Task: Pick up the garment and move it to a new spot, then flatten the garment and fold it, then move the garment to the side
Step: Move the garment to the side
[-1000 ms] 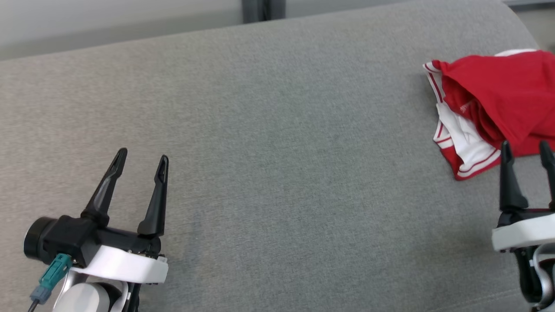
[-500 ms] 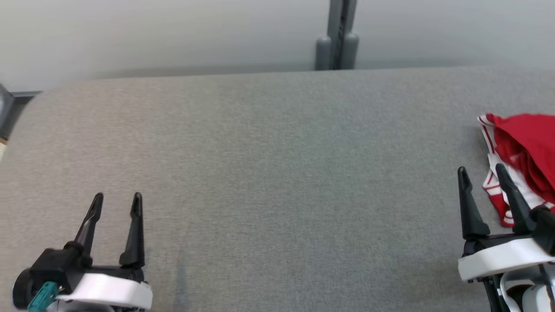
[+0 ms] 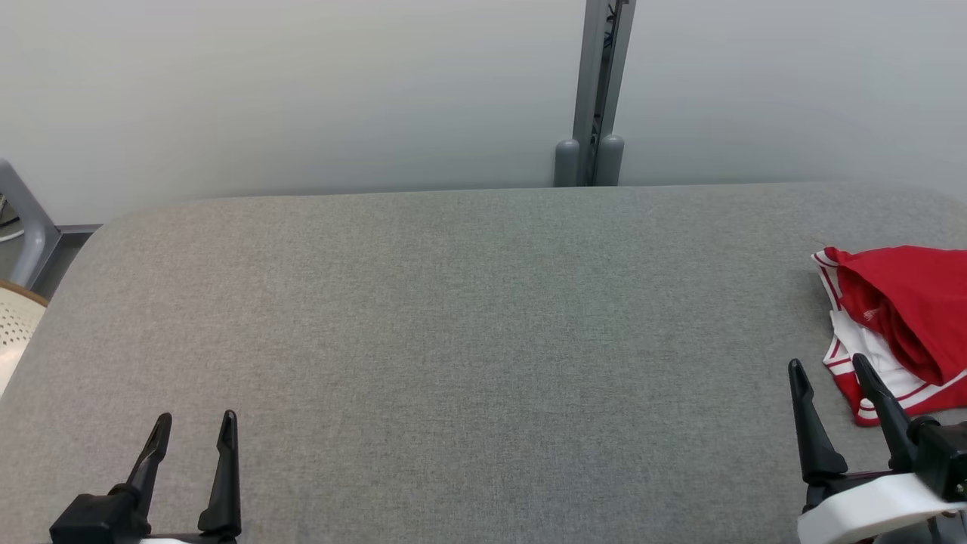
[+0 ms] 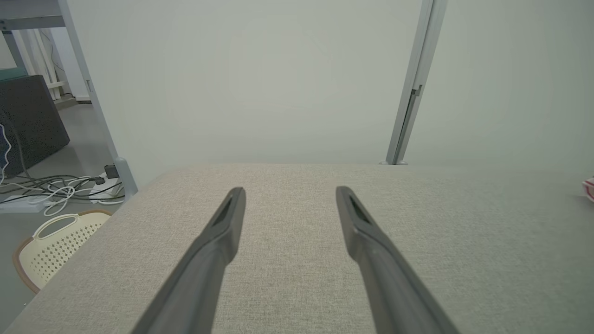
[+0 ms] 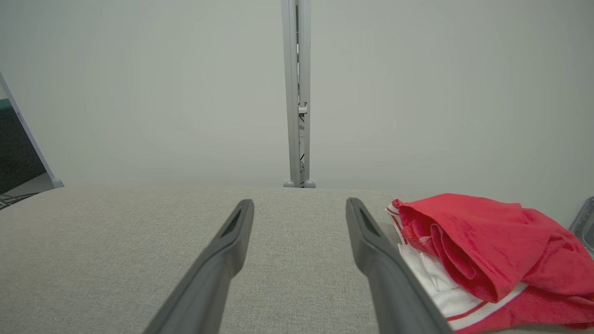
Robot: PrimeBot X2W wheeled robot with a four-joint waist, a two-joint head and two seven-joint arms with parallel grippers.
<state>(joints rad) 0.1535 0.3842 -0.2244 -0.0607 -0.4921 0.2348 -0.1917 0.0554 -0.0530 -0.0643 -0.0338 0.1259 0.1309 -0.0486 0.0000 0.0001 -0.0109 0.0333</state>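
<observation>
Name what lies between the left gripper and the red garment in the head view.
From the left gripper the grey cushion is bare, until the open right gripper just short of the garment, in the head view.

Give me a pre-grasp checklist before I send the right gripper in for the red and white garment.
1. Right gripper open, nothing held: ok.
2. Left gripper open, nothing held: ok.
3. Red and white garment close to the right gripper: ok, it lies just to that gripper's right.
4. Right gripper clear of the cloth: cannot tell, they overlap in both the head view and the right wrist view.
5. Garment lying flat: not ok, it is bunched and folded over itself.
6. Room on the gray padded surface for a new spot: ok, a wide bare stretch lies between the grippers.
</observation>
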